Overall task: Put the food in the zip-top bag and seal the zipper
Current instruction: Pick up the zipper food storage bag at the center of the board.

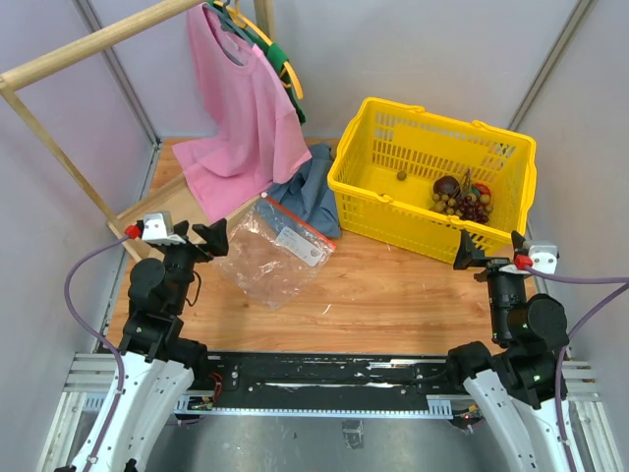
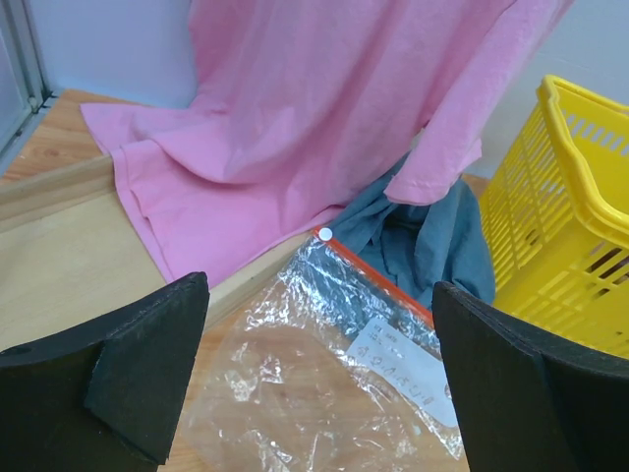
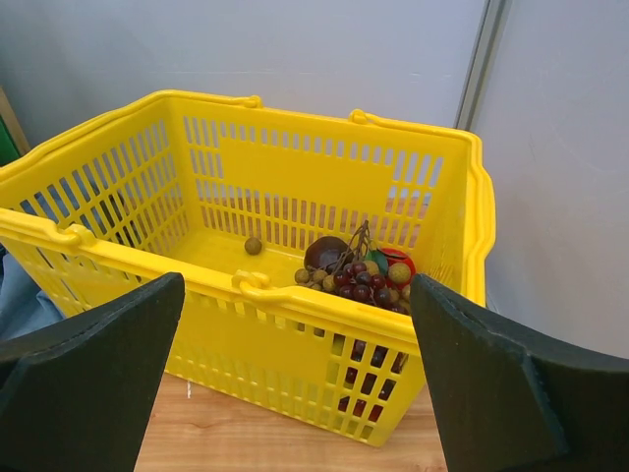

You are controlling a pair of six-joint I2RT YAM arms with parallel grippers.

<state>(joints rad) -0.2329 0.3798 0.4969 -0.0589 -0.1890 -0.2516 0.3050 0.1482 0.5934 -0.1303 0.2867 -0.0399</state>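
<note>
Top external shows nothing done yet: the food [image 1: 460,197] sits in the basket [image 1: 393,138] and the bag [image 1: 275,258] lies empty. My left gripper [image 2: 319,334] and right gripper [image 3: 295,324] gape wide, holding nothing.

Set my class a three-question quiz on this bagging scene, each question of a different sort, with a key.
1. True or false: the toy fruits already lie inside the zip-top bag.
2. The right gripper faces: A the pink shirt; B the yellow basket; C the zip-top bag.
3. Fill in: the jaws of the left gripper and the right gripper both stand ____.

Key: 1 false, they lie in the yellow basket; 2 B; 3 open.
</note>
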